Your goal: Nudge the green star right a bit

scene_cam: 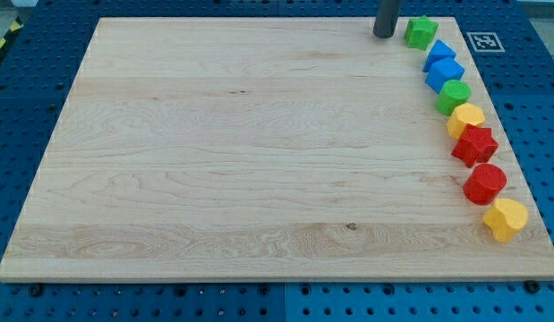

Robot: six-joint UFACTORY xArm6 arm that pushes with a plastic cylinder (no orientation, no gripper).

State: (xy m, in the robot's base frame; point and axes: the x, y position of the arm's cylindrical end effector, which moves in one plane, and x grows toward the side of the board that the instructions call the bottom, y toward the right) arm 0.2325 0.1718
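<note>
The green star (421, 32) lies near the top right corner of the wooden board (259, 152). My tip (384, 34) rests on the board just left of the green star, a small gap apart from it. Below the star, a line of blocks runs down the board's right edge: a blue block (440, 52), a second blue block (446, 73), a green round block (455, 95), a yellow block (466, 118), a red star (474, 145), a red round block (484, 183) and a yellow heart-like block (505, 219).
The board lies on a blue perforated table (17, 107). A black-and-white marker tag (481, 41) sits on the table just beyond the board's top right corner.
</note>
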